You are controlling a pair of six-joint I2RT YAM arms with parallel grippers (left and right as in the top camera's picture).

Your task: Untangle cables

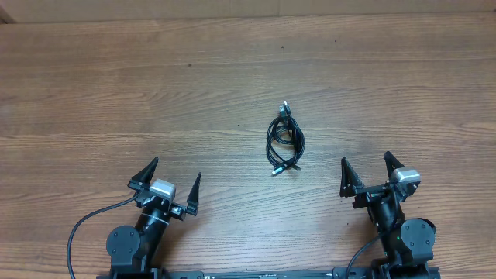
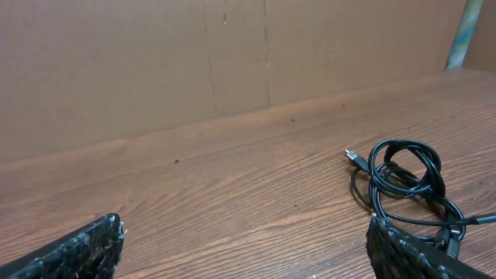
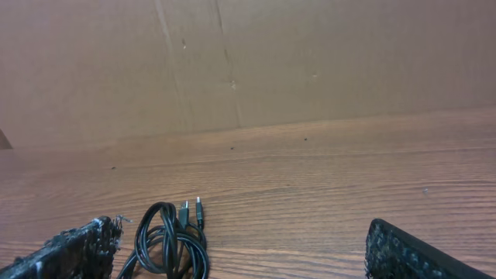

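Note:
The cables [image 1: 284, 139] lie as a small knotted black bundle near the middle of the wooden table, with metal plug ends at its top and bottom. My left gripper [image 1: 172, 181] is open and empty, well to the bundle's lower left. My right gripper [image 1: 370, 170] is open and empty, to the bundle's lower right. In the left wrist view the bundle [image 2: 407, 184] lies ahead, just beyond my right fingertip [image 2: 246, 232]. In the right wrist view the bundle [image 3: 170, 244] lies just inside my left fingertip [image 3: 242, 244]. Neither gripper touches it.
The wooden table [image 1: 155, 93] runs to a brown cardboard wall [image 2: 232, 54] at the back. Thick black arm wires [image 1: 77, 232] trail by the left base at the table's front edge.

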